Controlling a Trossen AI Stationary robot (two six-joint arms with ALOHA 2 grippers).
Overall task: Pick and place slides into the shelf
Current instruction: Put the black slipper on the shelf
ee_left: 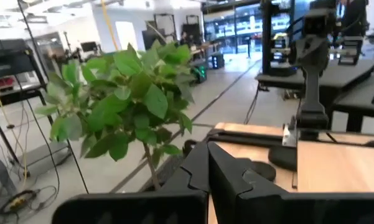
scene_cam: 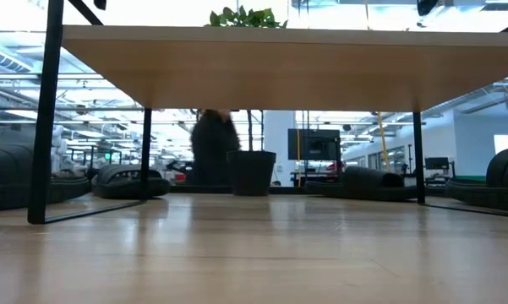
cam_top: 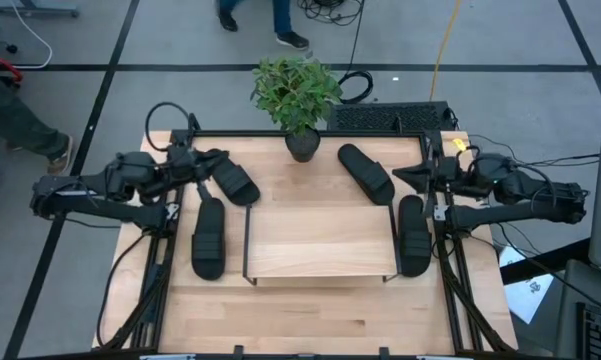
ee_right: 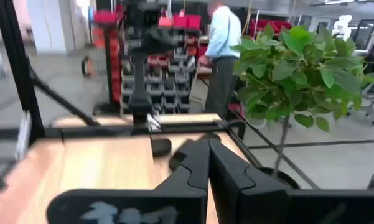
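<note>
Several black slides lie sole down on the table. One [cam_top: 235,183] lies slantwise at the far left and one [cam_top: 208,238] beside the shelf's left end. Another [cam_top: 366,172] lies slantwise at the far right, and one [cam_top: 413,235] beside the shelf's right end. The shelf [cam_top: 320,243], a light wood board on black wire frames, stands in the middle; the low view looks under its board [scene_cam: 279,67]. My left gripper [cam_top: 223,155] hangs shut and level above the far left slide, holding nothing. My right gripper [cam_top: 396,174] is shut and level by the far right slide, also holding nothing. Shut fingers show in both wrist views [ee_left: 210,158] [ee_right: 208,152].
A potted plant [cam_top: 298,95] stands at the middle of the table's far edge, between the two grippers. A black mat [cam_top: 390,117] lies behind the far right corner. People stand on the floor beyond the table [cam_top: 280,20] and at the left [cam_top: 20,125].
</note>
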